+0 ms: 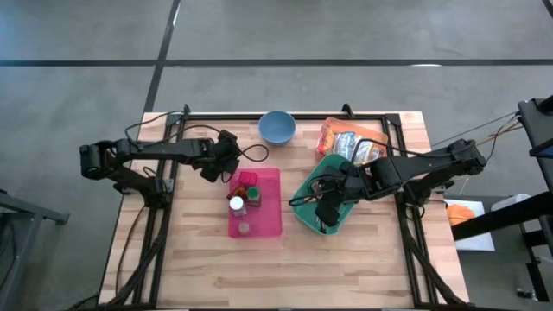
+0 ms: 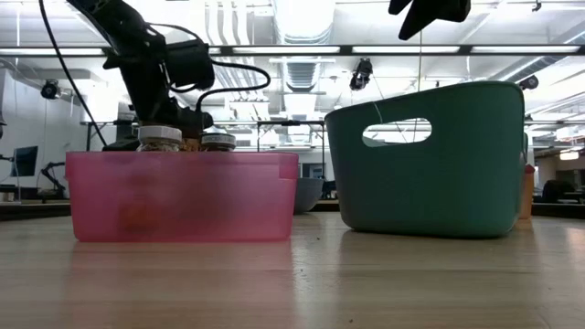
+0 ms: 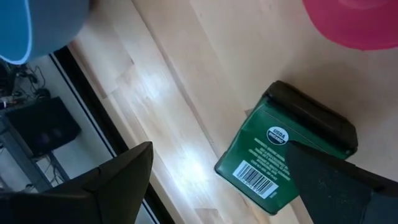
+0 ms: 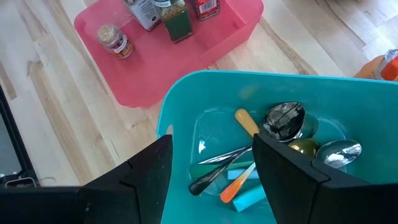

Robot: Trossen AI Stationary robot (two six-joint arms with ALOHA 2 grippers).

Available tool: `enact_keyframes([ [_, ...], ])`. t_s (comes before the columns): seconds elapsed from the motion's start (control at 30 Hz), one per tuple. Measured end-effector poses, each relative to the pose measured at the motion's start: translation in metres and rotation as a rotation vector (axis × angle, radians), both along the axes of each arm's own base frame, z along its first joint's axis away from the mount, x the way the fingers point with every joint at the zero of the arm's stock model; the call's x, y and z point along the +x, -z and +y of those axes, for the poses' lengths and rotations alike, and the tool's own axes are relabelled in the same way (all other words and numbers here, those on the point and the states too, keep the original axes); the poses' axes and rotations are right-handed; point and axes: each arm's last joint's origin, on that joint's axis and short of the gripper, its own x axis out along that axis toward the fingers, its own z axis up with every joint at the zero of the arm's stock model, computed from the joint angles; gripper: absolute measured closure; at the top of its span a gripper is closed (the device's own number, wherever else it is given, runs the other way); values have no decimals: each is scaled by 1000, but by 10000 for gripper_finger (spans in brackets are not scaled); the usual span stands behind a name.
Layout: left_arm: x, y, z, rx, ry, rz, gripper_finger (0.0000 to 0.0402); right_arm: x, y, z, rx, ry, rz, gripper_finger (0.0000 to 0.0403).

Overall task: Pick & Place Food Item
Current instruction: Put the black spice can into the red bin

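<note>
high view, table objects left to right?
left gripper → pink tray of spice jars → blue bowl → teal basket with the right gripper over it → food packets. Bowl overlaps the tray's span; ordered by centre.

Left gripper [image 1: 226,164] fingers spread wide, right gripper [image 1: 327,210] fingers parted, both arms extended inward

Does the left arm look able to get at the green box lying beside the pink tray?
Probably yes. The left gripper is open, and the green box lies on bare table between its fingers, outside the pink tray, with nothing over it.
</note>
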Motion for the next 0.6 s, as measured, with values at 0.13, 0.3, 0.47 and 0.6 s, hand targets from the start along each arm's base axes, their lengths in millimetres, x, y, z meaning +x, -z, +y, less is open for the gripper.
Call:
enact_keyframes([
  [0.13,-1,0,1,-3,2,11,38,0,0,0,2,2,-3,183],
  [0.3,-7,2,-1,-26,65,109,38,0,0,0,2,1,-5,183],
  [0.47,-14,4,-4,-159,107,168,38,0,0,0,1,-1,-5,183],
  [0.6,-15,7,-3,-201,122,180,38,0,0,0,-1,-4,-5,183],
])
